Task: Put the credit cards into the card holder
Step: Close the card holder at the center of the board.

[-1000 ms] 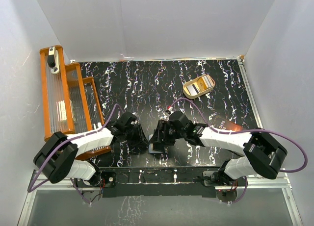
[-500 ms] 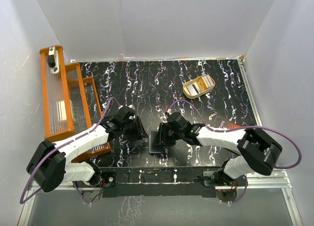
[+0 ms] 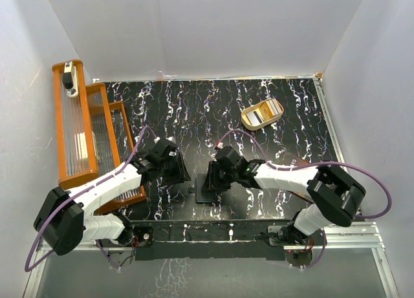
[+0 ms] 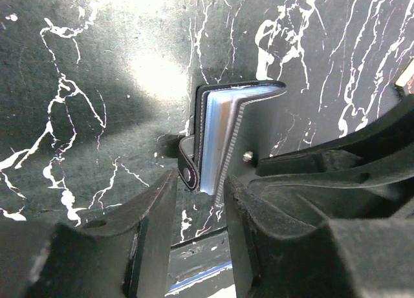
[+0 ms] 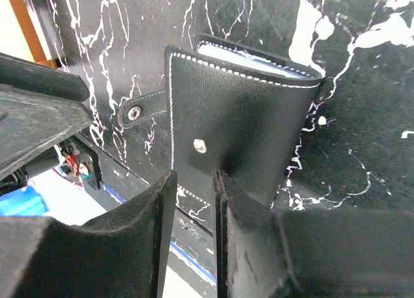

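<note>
The black card holder [image 3: 206, 190] lies near the table's front edge between my two grippers. In the left wrist view it [image 4: 257, 127] shows edge-on, folded, with blue-grey and pale cards [image 4: 217, 136] stacked inside. In the right wrist view its stitched cover [image 5: 239, 136] faces up, and the snap strap [image 5: 137, 110] hangs loose. My left gripper [image 3: 179, 174] is narrowly open and empty, with its tips [image 4: 199, 181] just short of the holder's edge. My right gripper [image 3: 217, 180] is narrowly open over the holder's near edge [image 5: 194, 176], one finger [image 5: 242, 204] lying on the cover.
A tan oval tray [image 3: 246, 121] with more cards [image 3: 264, 112] sits at the back right. An orange stepped rack [image 3: 81, 130] stands along the left wall, close to my left arm. The table's front edge is just beyond the holder.
My left gripper has drawn back up and left, away from the card holder. My right gripper has narrowed its opening over the holder.
</note>
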`<move>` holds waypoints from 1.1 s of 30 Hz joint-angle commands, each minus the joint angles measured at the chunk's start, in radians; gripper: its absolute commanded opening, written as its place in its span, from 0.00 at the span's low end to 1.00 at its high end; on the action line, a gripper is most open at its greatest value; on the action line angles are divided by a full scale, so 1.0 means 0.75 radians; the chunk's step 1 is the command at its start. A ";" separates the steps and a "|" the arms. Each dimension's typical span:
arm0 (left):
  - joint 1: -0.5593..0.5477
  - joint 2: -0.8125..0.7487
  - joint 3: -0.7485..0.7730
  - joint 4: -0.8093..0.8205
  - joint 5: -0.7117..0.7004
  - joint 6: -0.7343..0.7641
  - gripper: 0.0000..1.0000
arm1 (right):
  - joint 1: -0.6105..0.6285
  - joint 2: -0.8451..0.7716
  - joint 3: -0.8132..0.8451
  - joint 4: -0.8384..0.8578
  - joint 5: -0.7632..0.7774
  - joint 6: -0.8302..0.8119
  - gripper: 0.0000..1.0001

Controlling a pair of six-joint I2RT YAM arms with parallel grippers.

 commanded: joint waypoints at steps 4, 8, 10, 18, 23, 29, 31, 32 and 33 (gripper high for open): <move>0.017 0.037 0.023 -0.029 -0.007 0.045 0.32 | 0.002 -0.061 0.112 -0.145 0.154 -0.074 0.24; 0.017 0.055 -0.014 0.021 0.030 0.036 0.31 | 0.006 -0.004 0.101 -0.098 0.116 -0.052 0.24; 0.017 0.059 -0.039 0.054 0.051 0.028 0.30 | 0.010 0.030 0.095 -0.066 0.105 -0.044 0.24; 0.018 0.103 -0.105 0.154 0.133 0.003 0.27 | 0.044 0.156 0.167 -0.201 0.180 -0.066 0.23; 0.018 0.133 -0.125 0.200 0.155 0.002 0.25 | 0.056 0.151 0.176 -0.228 0.223 -0.069 0.22; 0.018 0.152 -0.124 0.262 0.200 0.002 0.23 | 0.061 0.163 0.199 -0.265 0.260 -0.089 0.20; 0.018 0.154 -0.115 0.265 0.201 0.002 0.20 | 0.065 0.175 0.207 -0.286 0.274 -0.096 0.20; 0.018 0.154 -0.114 0.270 0.203 -0.001 0.17 | 0.065 0.179 0.210 -0.290 0.274 -0.095 0.20; 0.018 0.156 -0.115 0.281 0.212 -0.004 0.13 | 0.066 0.183 0.214 -0.292 0.278 -0.095 0.20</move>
